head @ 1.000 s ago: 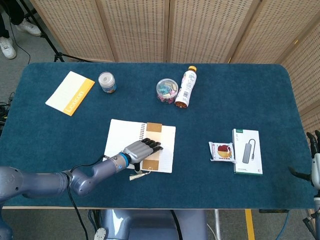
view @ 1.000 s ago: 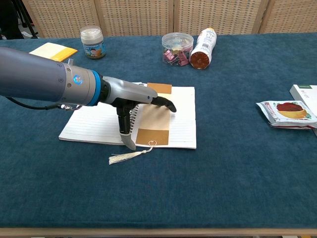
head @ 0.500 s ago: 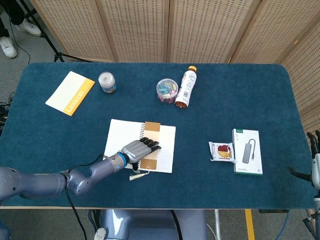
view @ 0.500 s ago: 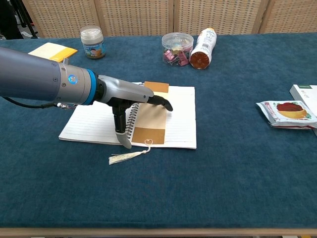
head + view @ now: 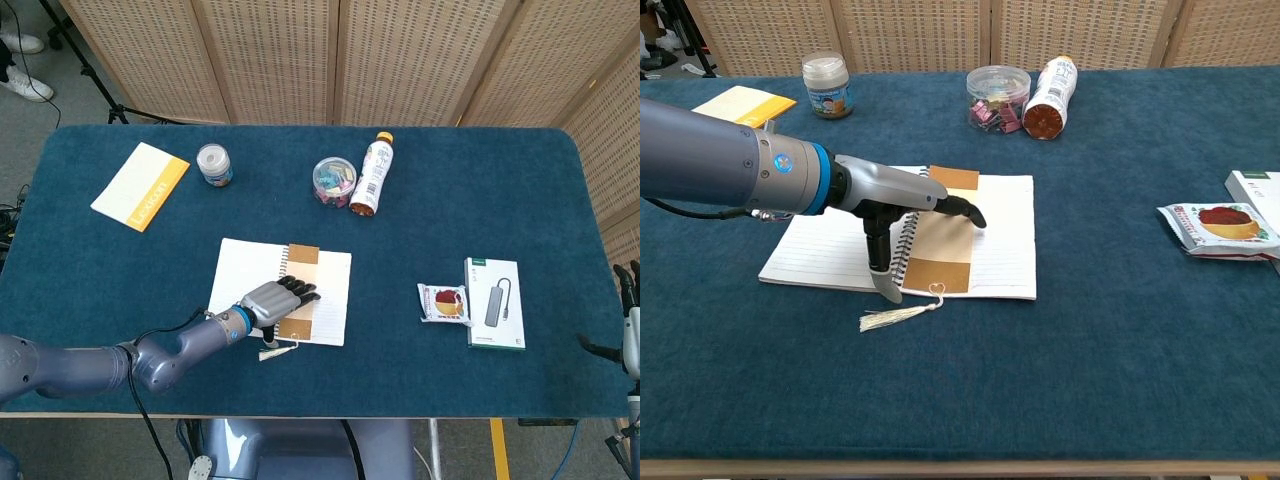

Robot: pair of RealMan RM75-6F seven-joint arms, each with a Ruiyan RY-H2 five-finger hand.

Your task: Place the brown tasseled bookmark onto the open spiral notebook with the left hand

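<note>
The open spiral notebook (image 5: 245,270) (image 5: 830,250) lies near the table's front, left of centre. On its right page, by the spiral, lies the brown bookmark (image 5: 304,254) (image 5: 938,274). The bookmark's pale tassel (image 5: 275,352) (image 5: 895,316) trails off the front edge onto the blue cloth. My left hand (image 5: 275,300) (image 5: 902,195) is stretched flat over the bookmark's middle, fingers extended and thumb pointing down at the page edge; it grips nothing. Whether the fingers touch the bookmark I cannot tell. My right hand (image 5: 628,300) shows only at the far right edge of the head view, fingers apart.
At the back stand a yellow booklet (image 5: 140,185), a small jar (image 5: 214,165), a clear tub of clips (image 5: 334,180) and a bottle lying on its side (image 5: 370,175). A snack packet (image 5: 443,302) and a boxed hub (image 5: 494,302) lie at the right.
My left hand has drawn back slightly toward the left and front. The bookmark has shifted a little left on the page with it.
</note>
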